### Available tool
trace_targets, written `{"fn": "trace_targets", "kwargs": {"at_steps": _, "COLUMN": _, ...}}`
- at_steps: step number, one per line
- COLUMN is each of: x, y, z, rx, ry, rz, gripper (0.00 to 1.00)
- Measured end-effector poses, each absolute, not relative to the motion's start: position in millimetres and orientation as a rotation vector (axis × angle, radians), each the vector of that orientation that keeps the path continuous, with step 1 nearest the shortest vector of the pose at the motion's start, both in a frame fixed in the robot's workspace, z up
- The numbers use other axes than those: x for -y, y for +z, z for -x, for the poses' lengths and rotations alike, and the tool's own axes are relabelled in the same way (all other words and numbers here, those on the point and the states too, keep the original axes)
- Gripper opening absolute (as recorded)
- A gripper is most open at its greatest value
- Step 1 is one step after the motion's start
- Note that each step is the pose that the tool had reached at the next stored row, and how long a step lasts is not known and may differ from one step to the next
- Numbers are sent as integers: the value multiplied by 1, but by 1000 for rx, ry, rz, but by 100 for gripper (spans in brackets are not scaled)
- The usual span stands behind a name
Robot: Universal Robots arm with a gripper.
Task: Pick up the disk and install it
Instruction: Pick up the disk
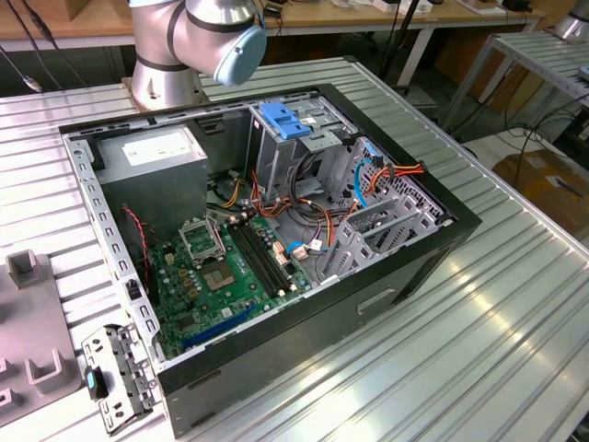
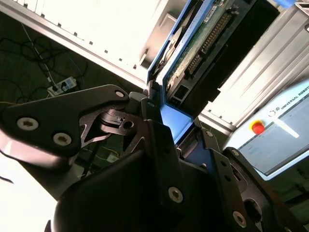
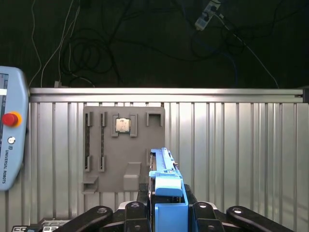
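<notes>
The disk [image 3: 166, 186] stands on edge between my black fingers [image 3: 133, 211], its bright blue carrier rail facing the first wrist view. In the second wrist view the disk [image 2: 203, 46] shows its green circuit board and dark body, with a blue rail along its edge. My gripper [image 2: 164, 113] is shut on the disk, holding it up in the air above the ribbed metal table [image 3: 231, 145]. In the exterior view the open computer case [image 1: 405, 276] lies on the table, with a tall metal drive cage [image 1: 299, 147] inside it.
A grey fixture tray [image 3: 123, 150] holding a small processor chip [image 3: 122, 125] lies on the table under the disk. A teach pendant [image 3: 9, 135] with a red stop button rests at the table's side. The arm's base [image 1: 179, 41] stands behind the case. Cables lie on the floor.
</notes>
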State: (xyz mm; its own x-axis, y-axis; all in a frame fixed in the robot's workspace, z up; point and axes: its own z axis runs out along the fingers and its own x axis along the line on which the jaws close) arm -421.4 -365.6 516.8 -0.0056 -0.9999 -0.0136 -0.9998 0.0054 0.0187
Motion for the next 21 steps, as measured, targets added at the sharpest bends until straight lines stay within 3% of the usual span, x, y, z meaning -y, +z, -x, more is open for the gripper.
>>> {"fn": "trace_targets", "kwargs": {"at_steps": 21, "x": 366, "y": 516, "z": 395, "rx": 2225, "ry": -36, "rz": -2213, "gripper": 37}}
